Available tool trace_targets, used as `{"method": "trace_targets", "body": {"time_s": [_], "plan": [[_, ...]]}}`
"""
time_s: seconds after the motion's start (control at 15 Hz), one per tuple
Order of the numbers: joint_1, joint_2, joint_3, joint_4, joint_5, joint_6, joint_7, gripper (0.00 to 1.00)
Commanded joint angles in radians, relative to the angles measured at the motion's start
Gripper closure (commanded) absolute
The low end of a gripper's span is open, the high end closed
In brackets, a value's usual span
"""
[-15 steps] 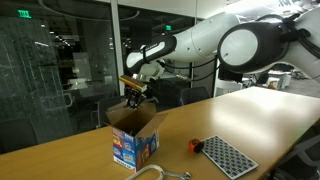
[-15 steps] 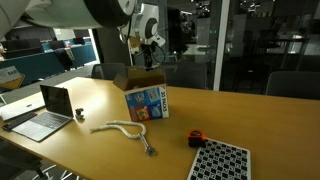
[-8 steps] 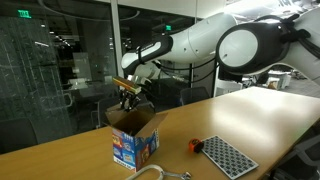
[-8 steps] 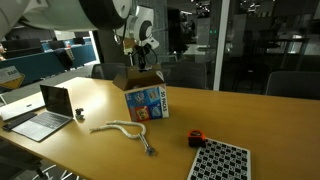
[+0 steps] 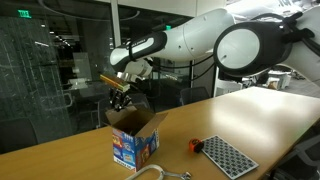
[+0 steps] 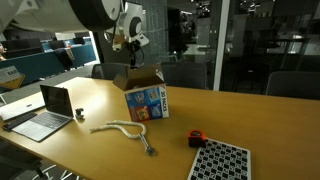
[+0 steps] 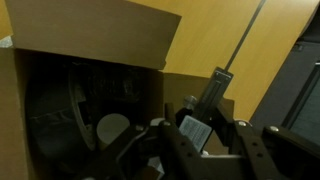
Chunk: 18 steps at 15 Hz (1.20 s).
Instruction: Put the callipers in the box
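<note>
The box (image 5: 135, 140) stands open on the wooden table, with brown flaps and blue printed sides; it also shows in an exterior view (image 6: 146, 100). My gripper (image 5: 120, 98) hangs above the box's back left corner, shut on the callipers (image 5: 108, 81). In the wrist view the callipers (image 7: 215, 85) are a slim grey bar with a small display, held between my fingers (image 7: 250, 145) and pointing up over the table. The box's flap (image 7: 90, 30) and dark inside lie to the left.
A black-and-white checkered board (image 5: 228, 156) and a small orange piece (image 5: 197, 145) lie on the table beside the box. A pale cable (image 6: 125, 128) lies in front of the box. A laptop (image 6: 50, 108) sits at the table's end. Glass walls stand behind.
My gripper has moved to the left in the exterior views with the callipers, from over the box's middle towards its back corner.
</note>
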Motion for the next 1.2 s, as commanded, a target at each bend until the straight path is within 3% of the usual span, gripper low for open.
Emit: {"method": "trace_targets", "body": {"time_s": [0.0, 0.2, 0.27, 0.4, 0.6, 0.67, 1.0, 1.13], "plan": [[0.034, 0.019, -0.024, 0.098, -0.04, -0.06, 0.064, 0.83], [0.035, 0.025, -0.019, 0.119, -0.044, -0.092, 0.093, 0.82], [0.03, 0.019, -0.017, 0.104, -0.029, -0.095, 0.1, 0.33], [0.022, 0.017, -0.012, 0.093, -0.02, -0.088, 0.107, 0.27], [0.01, 0.013, -0.009, 0.08, -0.015, -0.075, 0.113, 0.05], [0.007, 0.013, -0.008, 0.077, -0.013, -0.071, 0.114, 0.01], [-0.004, -0.001, -0.009, 0.063, -0.014, -0.084, 0.116, 0.0], [-0.007, -0.051, -0.013, 0.048, -0.04, -0.173, 0.079, 0.0]]}}
